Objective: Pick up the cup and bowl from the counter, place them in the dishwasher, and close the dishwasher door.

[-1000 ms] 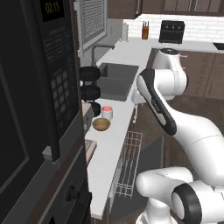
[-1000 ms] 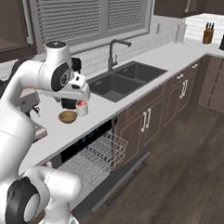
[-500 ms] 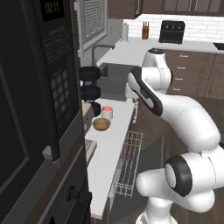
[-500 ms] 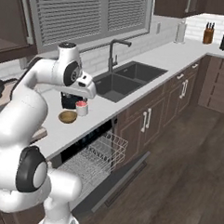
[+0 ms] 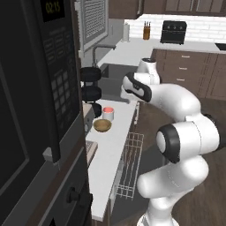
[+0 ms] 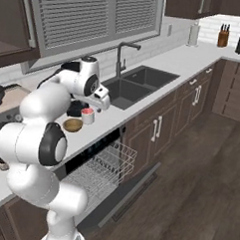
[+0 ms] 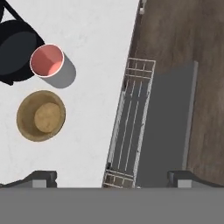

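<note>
As the left base view had it, the cup [image 5: 108, 113], white with a red top, stood on the pale counter [image 5: 106, 154] just behind the tan bowl [image 5: 102, 125], the two near each other but apart; black round stacked things [image 5: 90, 84] rose beyond them beside the sink [image 5: 115, 77]. The white wire rack [image 5: 131, 165] was slid out past the counter's edge, and the arm reached over the counter, its hand above the counter's front edge. From the right base view, the gripper [image 6: 101, 102] hung above the counter close to the cup [image 6: 87, 115], the bowl [image 6: 72, 124] lay to the cup's left, the rack [image 6: 100, 167] stood out from the dishwasher [image 6: 93, 148], and the dishwasher door [image 6: 131, 190] lay dropped flat and low over the wood floor [image 6: 199, 161]. Seen in the hand view, looking straight down, the two finger tips [image 7: 43, 177] sat wide apart at the bottom with nothing between them, jaws open and empty; the cup [image 7: 47, 60] touched the edge of a black round thing [image 7: 17, 52], the bowl [image 7: 41, 115] lay just beside it, and the rack [image 7: 131, 127] and grey door [image 7: 168, 127] ran alongside the counter [image 7: 96, 87].
</note>
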